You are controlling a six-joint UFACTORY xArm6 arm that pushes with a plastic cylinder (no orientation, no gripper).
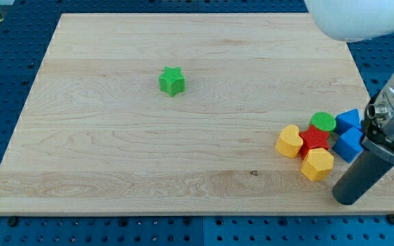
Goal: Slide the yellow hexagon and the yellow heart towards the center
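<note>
The yellow hexagon [317,164] lies at the view's lower right, in a tight cluster. The yellow heart [289,141] sits just left of it, touching a red star [314,139]. My dark rod comes down from the view's right edge; my tip [348,199] rests on the board just right of and below the yellow hexagon, a short gap apart from it.
In the same cluster are a green cylinder [323,121] and two blue blocks [348,121] [349,144]. A green star [172,81] stands alone at the upper middle-left. The wooden board [115,157] is ringed by a blue perforated table. The arm's body fills the view's right edge.
</note>
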